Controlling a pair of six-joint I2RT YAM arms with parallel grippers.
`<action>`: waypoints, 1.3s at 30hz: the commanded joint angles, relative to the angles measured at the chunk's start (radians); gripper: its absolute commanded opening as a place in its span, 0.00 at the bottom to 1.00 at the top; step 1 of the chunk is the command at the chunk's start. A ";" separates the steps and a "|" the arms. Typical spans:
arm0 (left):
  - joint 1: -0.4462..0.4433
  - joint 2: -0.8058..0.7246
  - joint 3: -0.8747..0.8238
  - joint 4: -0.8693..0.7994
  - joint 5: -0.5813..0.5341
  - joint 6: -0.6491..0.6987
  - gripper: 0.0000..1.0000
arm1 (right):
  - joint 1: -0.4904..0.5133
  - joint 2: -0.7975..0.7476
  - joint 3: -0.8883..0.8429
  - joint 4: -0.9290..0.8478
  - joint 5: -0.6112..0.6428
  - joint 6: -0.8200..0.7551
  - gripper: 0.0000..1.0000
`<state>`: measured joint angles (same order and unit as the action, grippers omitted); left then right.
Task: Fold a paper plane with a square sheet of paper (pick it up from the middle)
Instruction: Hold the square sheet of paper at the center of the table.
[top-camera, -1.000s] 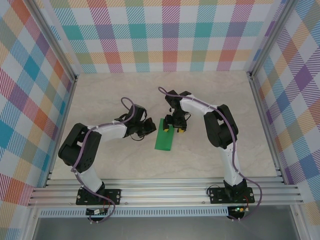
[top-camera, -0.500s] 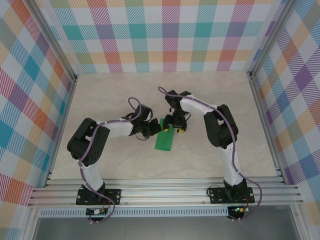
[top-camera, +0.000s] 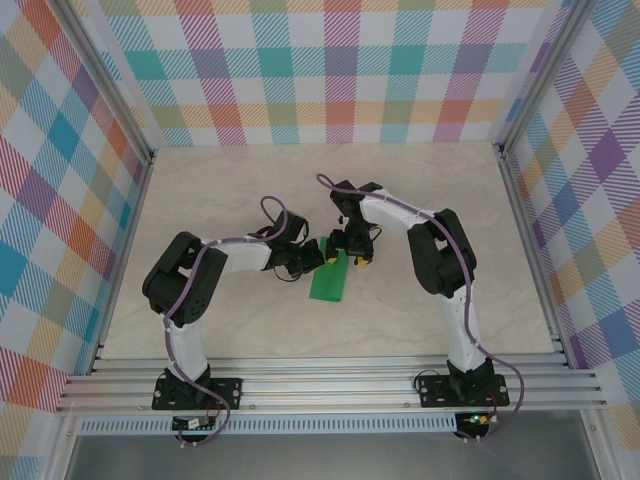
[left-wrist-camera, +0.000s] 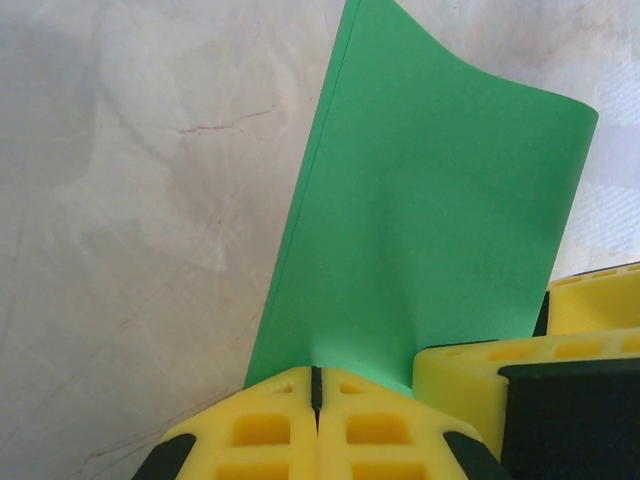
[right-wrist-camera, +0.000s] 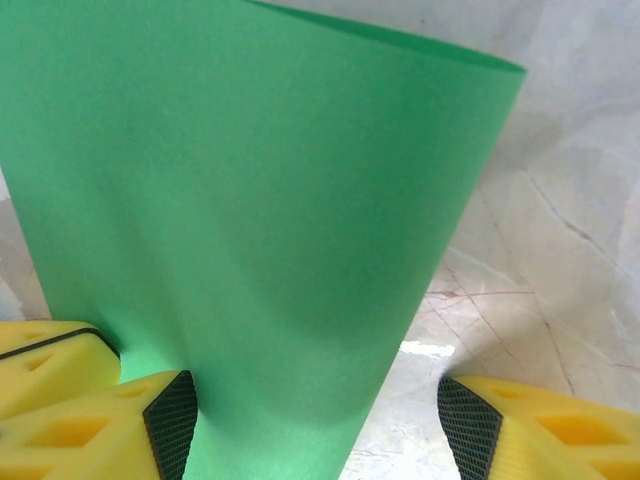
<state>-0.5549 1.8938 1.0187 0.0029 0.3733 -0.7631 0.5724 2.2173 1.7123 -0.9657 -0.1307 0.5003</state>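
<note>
The square sheet of paper (top-camera: 330, 280) is bright green and lies mid-table, doubled over into a narrow strip. Its far end curls up off the table (left-wrist-camera: 440, 220) (right-wrist-camera: 250, 200). My left gripper (top-camera: 313, 254) is shut with nothing between its jaws. Its yellow tips (left-wrist-camera: 315, 385) press against the sheet's left edge and dimple it. My right gripper (top-camera: 348, 258) stands open at the sheet's far end. The raised paper stands between its fingers, against the left one (right-wrist-camera: 310, 400). One right finger (left-wrist-camera: 480, 375) shows beside the left tips.
The table top (top-camera: 200, 190) is pale and marbled. Plaid walls (top-camera: 60, 200) on aluminium posts close off the left, back and right. Metal rails (top-camera: 330, 385) with both arm bases run along the near edge.
The left arm has swung right, bringing its shut tips from clear of the paper up against its left edge. The right gripper and the paper have stayed put.
</note>
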 joint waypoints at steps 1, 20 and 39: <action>-0.011 -0.012 0.015 -0.012 -0.007 0.002 0.00 | 0.001 0.108 -0.043 0.017 0.048 0.014 0.70; -0.010 -0.198 -0.041 -0.098 -0.207 0.005 0.01 | 0.001 0.116 -0.044 0.019 0.051 0.022 0.71; -0.010 -0.151 -0.036 -0.055 -0.139 -0.013 0.00 | 0.001 0.132 -0.043 0.006 0.058 0.011 0.73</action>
<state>-0.5560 1.7161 0.9878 -0.0517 0.2123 -0.7704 0.5735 2.2276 1.7252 -0.9737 -0.1310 0.5167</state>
